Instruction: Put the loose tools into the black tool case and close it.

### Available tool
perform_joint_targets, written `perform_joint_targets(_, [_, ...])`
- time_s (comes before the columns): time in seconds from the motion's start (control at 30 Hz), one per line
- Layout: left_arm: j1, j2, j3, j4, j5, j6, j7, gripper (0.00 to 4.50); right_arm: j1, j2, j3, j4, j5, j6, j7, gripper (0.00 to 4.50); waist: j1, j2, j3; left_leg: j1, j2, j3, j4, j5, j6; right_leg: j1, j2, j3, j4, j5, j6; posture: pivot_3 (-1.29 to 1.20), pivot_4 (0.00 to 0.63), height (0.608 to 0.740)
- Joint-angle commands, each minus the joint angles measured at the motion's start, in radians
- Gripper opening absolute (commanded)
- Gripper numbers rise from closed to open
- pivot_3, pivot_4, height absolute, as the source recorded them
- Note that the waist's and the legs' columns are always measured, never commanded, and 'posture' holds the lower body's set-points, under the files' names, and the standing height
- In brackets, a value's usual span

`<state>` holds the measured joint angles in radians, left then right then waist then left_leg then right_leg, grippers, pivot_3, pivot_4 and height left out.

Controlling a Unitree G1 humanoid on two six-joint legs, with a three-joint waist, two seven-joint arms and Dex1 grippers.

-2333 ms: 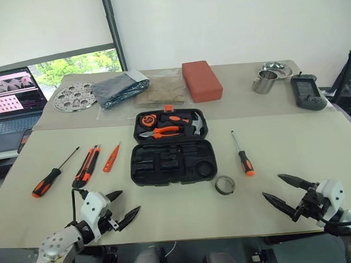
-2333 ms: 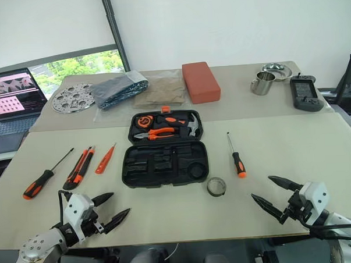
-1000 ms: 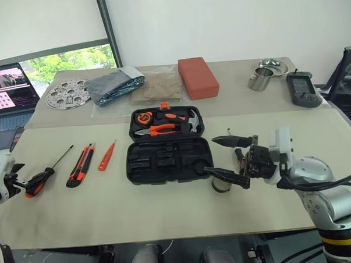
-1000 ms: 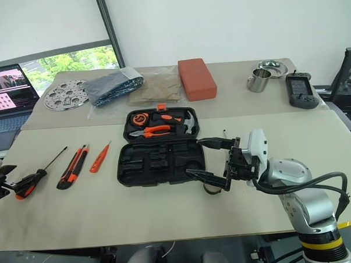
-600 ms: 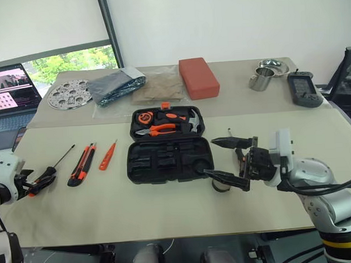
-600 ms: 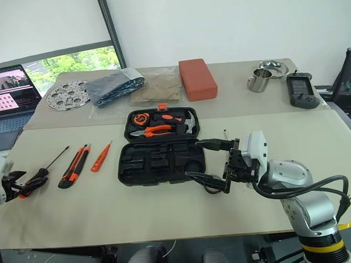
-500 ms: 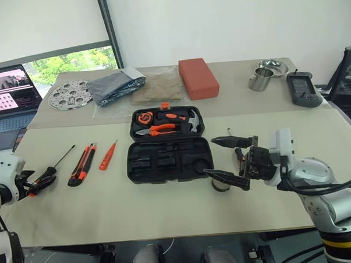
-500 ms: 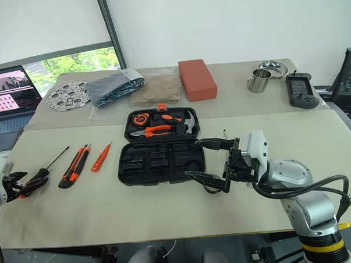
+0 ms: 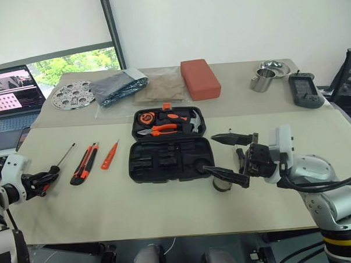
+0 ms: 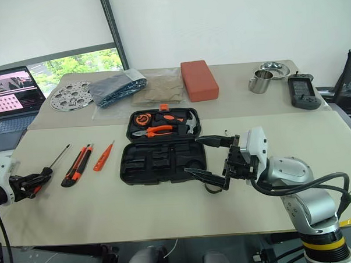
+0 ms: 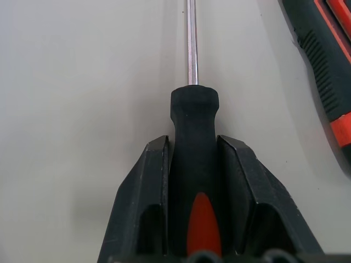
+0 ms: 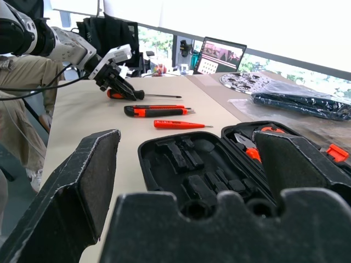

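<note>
A long black-and-orange-handled screwdriver lies at the far left of the beige bench, its steel shaft pointing away from the near edge; the left pincer is closed on its handle, one black finger pressed against each side. Just to its right lie an orange-and-black utility knife and a small all-orange screwdriver, roughly parallel and apart from one another. The black plastic hinged tool case sits open at the middle of the bench: its near half shows empty moulded slots, while its far half holds orange-handled pliers and a steel-headed hammer, with a small orange latch at the far rim. Right of the case, the right pincer hangs level above the bench, pointing left, its two black fingers spread wide and gripping nothing. Beneath its near finger, just beside the near right corner of the case, rests a small grey ring-shaped roll, partly hidden. A second black-and-orange-handled screwdriver lies behind this pincer, with little more than its shaft tip visible. An open laptop stands off the bench, beyond its left edge; on the far part of the bench, from left to right, are a perforated round metal plate, a dark folded cloth in clear wrapping, a tan sheet, a red-orange rectangular block, a steel mug with a metal bowl behind it, and a dark grey handheld device.
</note>
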<state>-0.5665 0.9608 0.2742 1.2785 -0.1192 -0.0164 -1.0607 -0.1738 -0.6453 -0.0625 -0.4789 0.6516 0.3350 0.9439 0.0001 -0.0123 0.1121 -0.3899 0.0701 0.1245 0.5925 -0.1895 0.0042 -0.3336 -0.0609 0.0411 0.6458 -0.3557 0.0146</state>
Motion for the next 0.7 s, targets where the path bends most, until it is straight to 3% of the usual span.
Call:
perform_joint_targets(0.03, [-0.056,0.001,0.032,-0.022,-0.033,-0.028,-0.017,0.89,-0.001,-0.001,-0.036,-0.037,0.03,-0.005,-0.004,4.5,0.001,-0.002,0.0,-0.001,0.0,0.0,0.0,0.0,0.0,0.0,0.0,0.0,0.0,0.0,0.0,0.0,0.15,0.74])
perform_joint_targets(0.17, [-0.154,-0.002,0.038,-0.055,-0.055,-0.032,-0.107,0.89,-0.003,0.001,-0.042,-0.032,0.029,-0.012,-0.002,4.5,0.005,-0.01,-0.001,-0.006,0.0,-0.001,0.0,0.004,0.0,-0.001,0.001,-0.002,0.0,0.0,-0.001,0.0,0.15,0.74])
perform_joint_targets(0.37, [-0.293,-0.044,-0.051,-0.121,-0.01,-0.085,-0.214,0.89,0.003,0.009,-0.059,-0.031,0.031,-0.02,-0.006,4.5,0.005,-0.011,-0.001,-0.008,0.0,-0.001,-0.001,0.005,-0.001,-0.002,0.003,-0.003,0.0,0.001,-0.001,0.0,0.15,0.74])
perform_joint_targets(0.7, [-0.436,-0.225,-0.268,-0.192,0.1,-0.272,-0.403,0.89,0.094,0.001,-0.136,-0.002,-0.03,-0.042,-0.054,4.5,0.0,-0.011,-0.001,-0.009,-0.001,-0.001,0.0,0.006,-0.003,-0.002,0.006,-0.002,-0.001,0.001,-0.001,0.0,0.15,0.74])
